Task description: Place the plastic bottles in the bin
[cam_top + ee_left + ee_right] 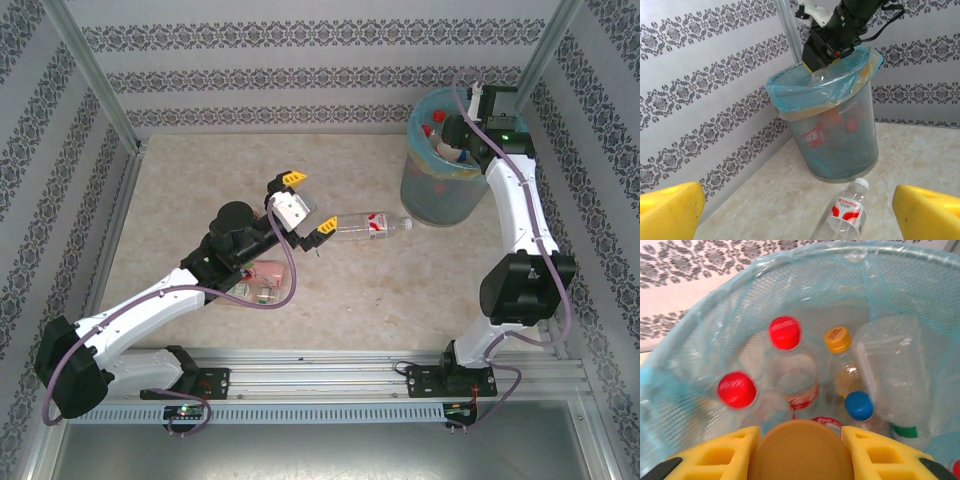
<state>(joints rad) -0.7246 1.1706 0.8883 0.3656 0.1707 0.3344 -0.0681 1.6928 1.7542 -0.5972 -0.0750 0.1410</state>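
- the left gripper (308,202) hung released over the middle of the table (400,310), its yellow fingers (670,212) spread wide with nothing between them.
- just ahead of it we saw a loose bottle (368,226) lying on its side on the table, with a red-and-white label and its white cap pointing toward the bin (440,195). its base lay just beside the nearer fingertip, and we could not tell whether they touched.
- the bin stood in the far right corner of the table, near the patterned wall (300,80), lined with a light-blue bag (790,90) folded over its rim.
- the right gripper (800,432) hung over the bin's mouth, clenched on a clamped bottle (800,457). from its own wrist we saw only a round orange-brown end between its fingers. from the left wrist, clear plastic showed below it at the rim.
- inside the bin we counted several binned bottles (792,370): two with red caps, and one each with orange and blue caps, and one with a green band.
- under the left arm lay two shaded bottles (265,272) on the table, one with a pink label, both partly hidden.
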